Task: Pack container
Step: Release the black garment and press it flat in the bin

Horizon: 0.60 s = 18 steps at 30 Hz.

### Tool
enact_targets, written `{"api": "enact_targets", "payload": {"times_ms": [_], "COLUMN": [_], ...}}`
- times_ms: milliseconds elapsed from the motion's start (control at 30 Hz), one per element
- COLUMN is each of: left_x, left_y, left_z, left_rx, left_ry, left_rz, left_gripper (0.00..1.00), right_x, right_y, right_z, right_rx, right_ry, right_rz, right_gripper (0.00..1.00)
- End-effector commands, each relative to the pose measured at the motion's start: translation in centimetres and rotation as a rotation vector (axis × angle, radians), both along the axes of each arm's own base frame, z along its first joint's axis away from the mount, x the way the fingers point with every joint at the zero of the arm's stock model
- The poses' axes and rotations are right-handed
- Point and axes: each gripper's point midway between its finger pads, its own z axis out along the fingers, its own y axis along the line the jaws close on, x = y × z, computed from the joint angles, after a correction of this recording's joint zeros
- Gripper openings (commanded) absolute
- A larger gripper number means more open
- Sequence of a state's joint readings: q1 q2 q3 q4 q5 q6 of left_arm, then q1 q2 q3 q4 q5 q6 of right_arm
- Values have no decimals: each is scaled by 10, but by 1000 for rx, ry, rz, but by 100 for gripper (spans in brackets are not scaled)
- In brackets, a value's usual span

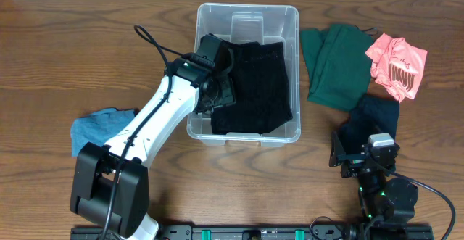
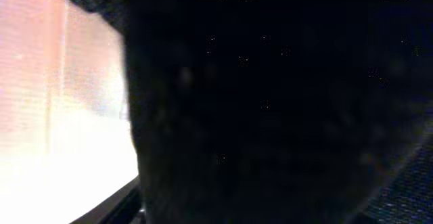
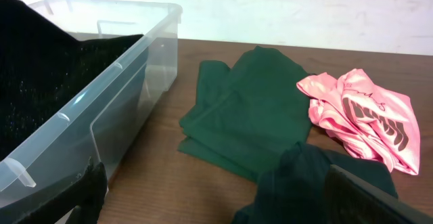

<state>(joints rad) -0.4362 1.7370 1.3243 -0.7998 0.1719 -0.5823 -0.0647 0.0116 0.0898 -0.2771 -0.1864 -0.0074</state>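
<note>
The clear, round-rimmed container [image 1: 246, 22] is filled with a black garment [image 1: 257, 88]. The left gripper [image 1: 214, 88] cannot be read, and the right gripper [image 3: 216, 190] is held wide.

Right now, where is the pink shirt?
From overhead, the pink shirt lies on the table at the far right, touching the green cloth that sits beside the container.

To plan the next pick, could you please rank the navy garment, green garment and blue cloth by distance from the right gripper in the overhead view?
1. Navy garment, just ahead of the right gripper.
2. Green garment, beyond it, right of the container.
3. Blue cloth, far left side.
</note>
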Motion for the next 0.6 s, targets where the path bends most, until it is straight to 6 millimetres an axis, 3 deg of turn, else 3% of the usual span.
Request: {"api": "enact_targets", "payload": {"times_ms": [0,167,267,333,400,433,567], "left_x": [6,10,14,20,31,37,56], "left_y": [2,7,26,36,33,30,21], "left_z": [27,69,99,118,134,139,138], "left_rx": [-4,-19,35,71,78,76,95], "left_ry": [-79,-201,-319,-406,-499,-536,-596], "left_rz": [17,16,63,76,19,-2,-69], "left_gripper": [68,72,73,73,73,71,49], "right_x": [0,0,0,0,0,0,0], "right_y": [-1,-1,-1,-1,-1,-1,-1], "right_z": [0,0,0,0,0,0,0], "right_rx": [11,11,11,11,11,11,11], "right_ry": [0,0,0,0,0,0,0], "right_rz": [-4,-4,-4,-4,-4,-4,-4], "right_gripper": [99,99,99,99,99,99,99]}}
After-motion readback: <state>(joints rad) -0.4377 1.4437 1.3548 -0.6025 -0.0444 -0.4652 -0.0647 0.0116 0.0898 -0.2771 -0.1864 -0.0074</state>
